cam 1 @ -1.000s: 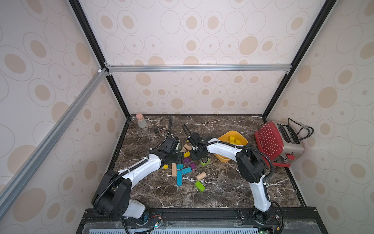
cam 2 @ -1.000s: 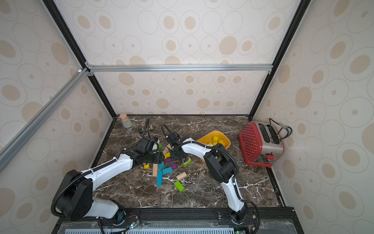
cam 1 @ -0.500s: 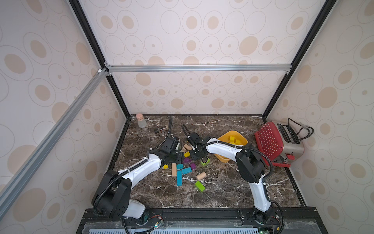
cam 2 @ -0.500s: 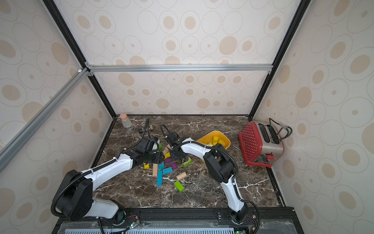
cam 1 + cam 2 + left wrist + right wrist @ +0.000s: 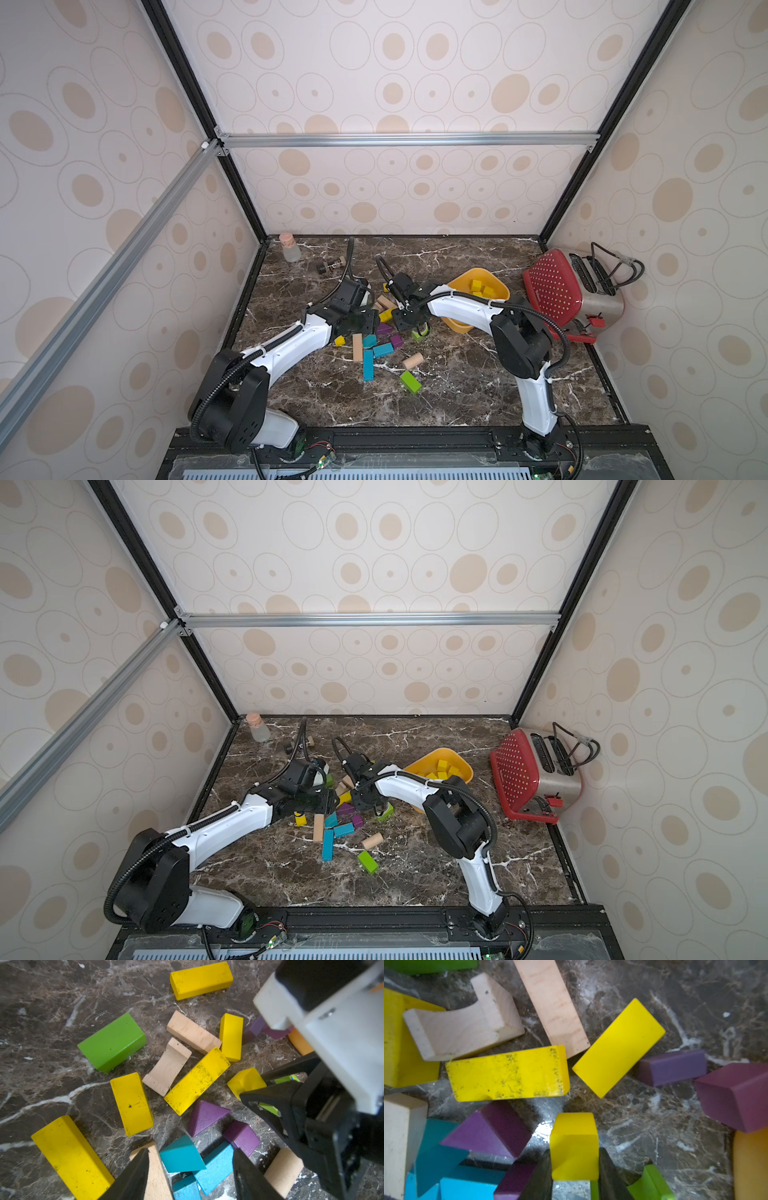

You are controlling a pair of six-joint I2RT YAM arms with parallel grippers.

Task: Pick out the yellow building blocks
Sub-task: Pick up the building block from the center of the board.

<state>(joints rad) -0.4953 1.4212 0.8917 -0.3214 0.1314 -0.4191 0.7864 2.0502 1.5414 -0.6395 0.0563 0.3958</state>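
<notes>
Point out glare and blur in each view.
Right wrist view: soft overall, bright glare patch on the table beside the yellow cube held in the right gripper. Left wrist view: yellow bar sharp, left gripper blurred up close. In both top views: evenly lit, no strong glare.

Yellow blocks (image 5: 196, 1080) lie hemmed by other blocks (image 5: 112, 1042) mid-table; near marble (image 5: 457, 399) lies open; bowl (image 5: 459, 325), toaster (image 5: 598, 299) fill the right.

I make it six yellow building blocks (image 5: 197, 1080) outside the one orange-yellow bowl (image 5: 460, 325), and a few more inside it, too bunched to count. Four purple blocks (image 5: 205, 1118), three blue blocks (image 5: 216, 1165), three green blocks (image 5: 368, 861), four bare wooden pieces (image 5: 193, 1032). One red toaster (image 5: 552, 291), one corked bottle (image 5: 289, 251), one small dark object (image 5: 331, 264) near it, two white robot arms (image 5: 291, 345)
</notes>
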